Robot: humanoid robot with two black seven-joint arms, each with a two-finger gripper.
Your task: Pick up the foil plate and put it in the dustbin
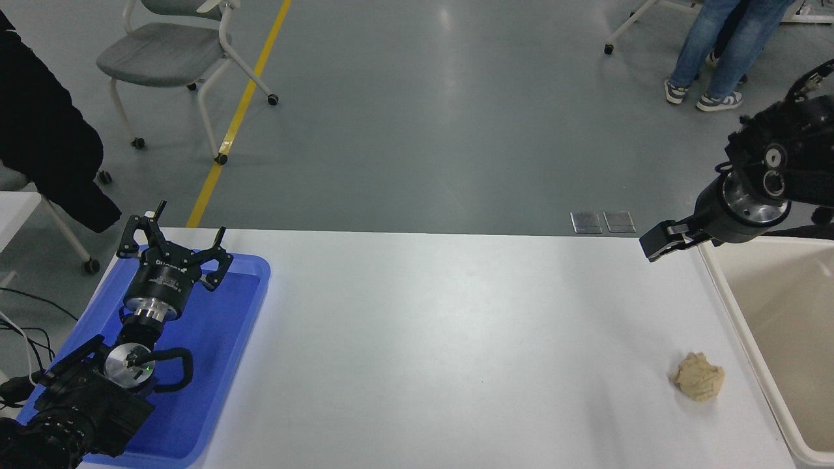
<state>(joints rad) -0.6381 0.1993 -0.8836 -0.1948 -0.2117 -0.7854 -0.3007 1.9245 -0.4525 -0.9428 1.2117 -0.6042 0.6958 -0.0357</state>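
The foil plate is not in view anywhere on the table. The cream dustbin (791,306) stands at the table's right end, and the part of its inside that shows is bare. My right gripper (659,245) hangs above the table's far right corner, just left of the dustbin's rim, with its wrist turned side-on to the camera; nothing shows in it. My left gripper (186,225) is parked open over the blue tray (215,365) at the lower left.
A crumpled tan paper ball (697,376) lies on the white table (443,339) close to the dustbin's left rim. Beyond the table are a grey chair (169,55) at the top left and a person's legs (717,52) at the top right.
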